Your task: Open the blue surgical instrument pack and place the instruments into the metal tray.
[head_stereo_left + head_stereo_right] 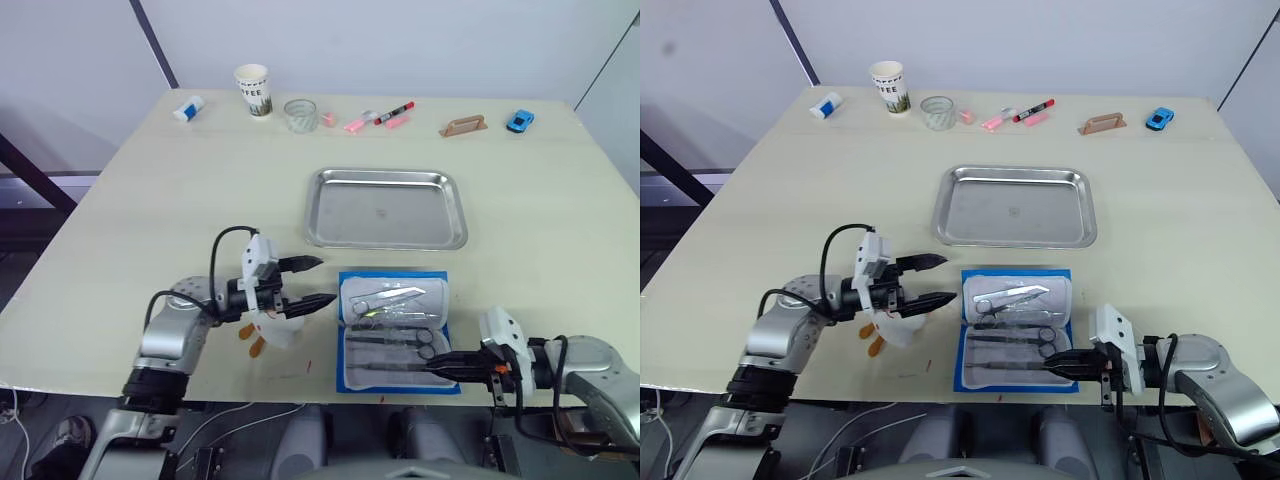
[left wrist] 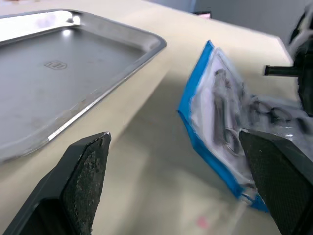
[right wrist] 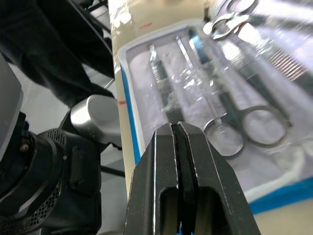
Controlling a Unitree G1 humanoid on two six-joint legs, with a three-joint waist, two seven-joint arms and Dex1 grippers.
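on the pale table the blue surgical instrument pack lies between my end effectors: left end effector spread beside it, right end effector pressed together at its near edge.

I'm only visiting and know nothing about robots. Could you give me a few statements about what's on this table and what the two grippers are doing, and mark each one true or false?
1. The metal tray has no instruments in it. True.
2. The instruments lie in the blue surgical instrument pack, under clear plastic. True.
3. The left gripper is clamped shut on the pack. False: its fingers are spread open beside the pack's left edge.
4. The right gripper has its fingers closed at the pack's near right corner. True.
5. The paper cup stands inside the tray. False: it stands at the table's far edge, beside a small glass.
6. The blue toy car sits on the pack. False: it is at the far right of the table.
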